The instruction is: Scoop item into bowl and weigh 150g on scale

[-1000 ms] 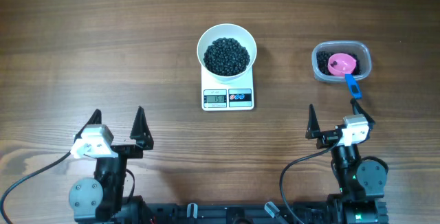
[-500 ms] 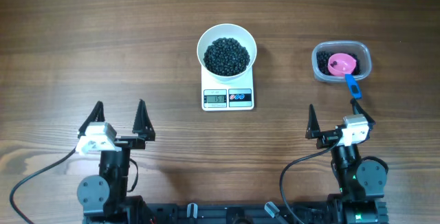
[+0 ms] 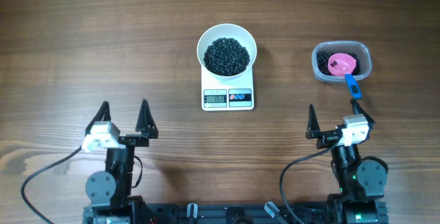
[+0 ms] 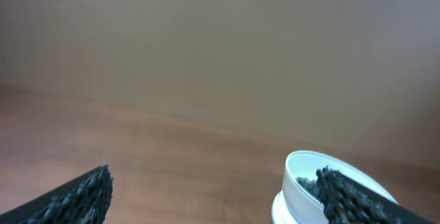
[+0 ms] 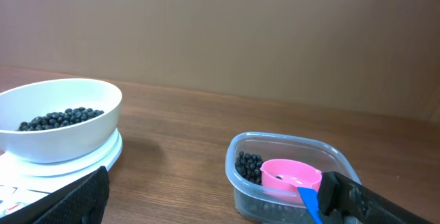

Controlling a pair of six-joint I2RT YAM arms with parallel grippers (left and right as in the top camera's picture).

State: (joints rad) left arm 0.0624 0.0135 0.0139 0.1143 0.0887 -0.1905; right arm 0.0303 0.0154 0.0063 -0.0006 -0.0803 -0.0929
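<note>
Left gripper (image 3: 123, 105) and right gripper (image 3: 338, 114) stand open, empty, near the table's (image 3: 103, 31) front edge. Risk: a careless reach nudges the bowl (image 3: 203, 42), corrupting the scale (image 3: 227, 98) reading.

even soft light, blurry wrist views

The left arm (image 3: 110, 179) is black, with a white block (image 3: 98, 137) behind its jaws and a round dark joint housing. A thin black cable (image 3: 53, 162) leaves it toward 8 o'clock. The right arm (image 3: 357, 172) looks the same, and its own cable curves toward 7 o'clock. The jaws are black, pointed and rough inside.
</note>
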